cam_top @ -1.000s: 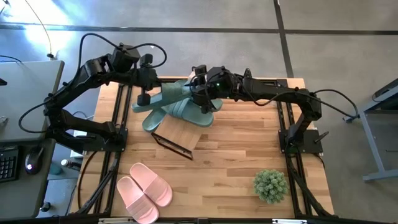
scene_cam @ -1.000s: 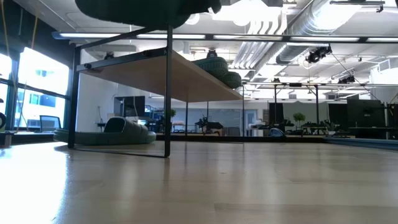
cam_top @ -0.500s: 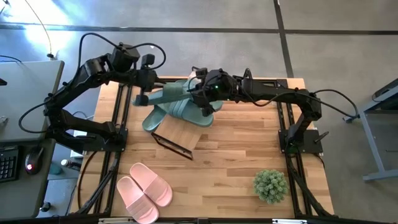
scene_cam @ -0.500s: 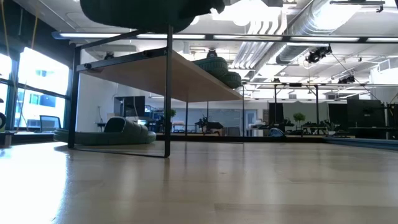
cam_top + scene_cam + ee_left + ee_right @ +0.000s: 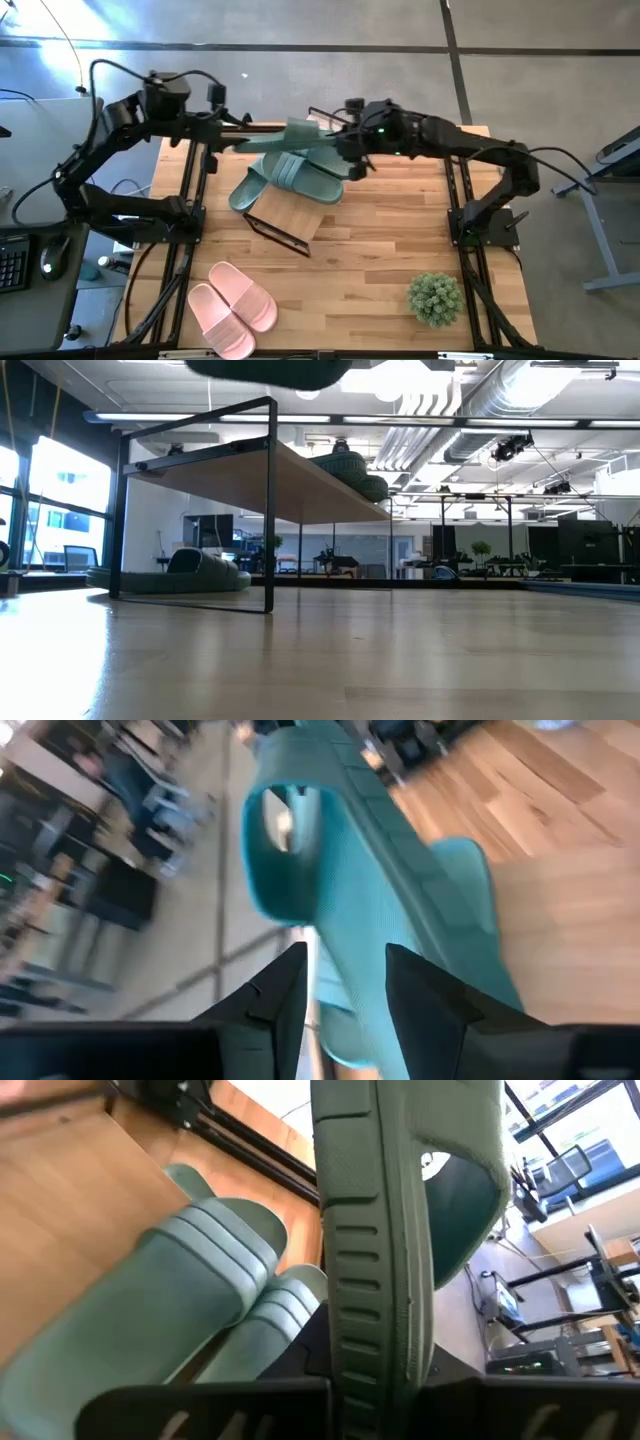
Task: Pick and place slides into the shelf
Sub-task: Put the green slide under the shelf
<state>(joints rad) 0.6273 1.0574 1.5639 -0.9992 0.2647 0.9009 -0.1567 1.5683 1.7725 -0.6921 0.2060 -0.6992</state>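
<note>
A sage green slide hangs in the air over the table's far edge, between my two grippers. My right gripper is shut on its right end. My left gripper stands open at its left end, one finger on either side of it. In the low view the slide shows dark at the very top. Two more green slides lie on the shelf's plank top. A third green slide lies at the shelf's left on the table. Two pink slides rest near the front left. My right gripper holds the slide by the end nearest it, coming from the table's right and slanting slightly down; the slide itself hides the fingers. The slide runs on away from the gripper, turned on edge, with its strap to one side, clear of shelf and table. My left gripper: I cannot tell whether its open fingers touch the slide's left end.
A small green potted plant stands at the front right. The shelf stands tilted in the middle of the table, its black wire frame upright in the low view. Bare wood lies between the shelf, the plant and the pink slides.
My left gripper has drawn back toward the table's left edge. My right gripper has gone up and toward the right edge with the green slide. The slide has risen higher above the shelf and now hangs from the right gripper.
</note>
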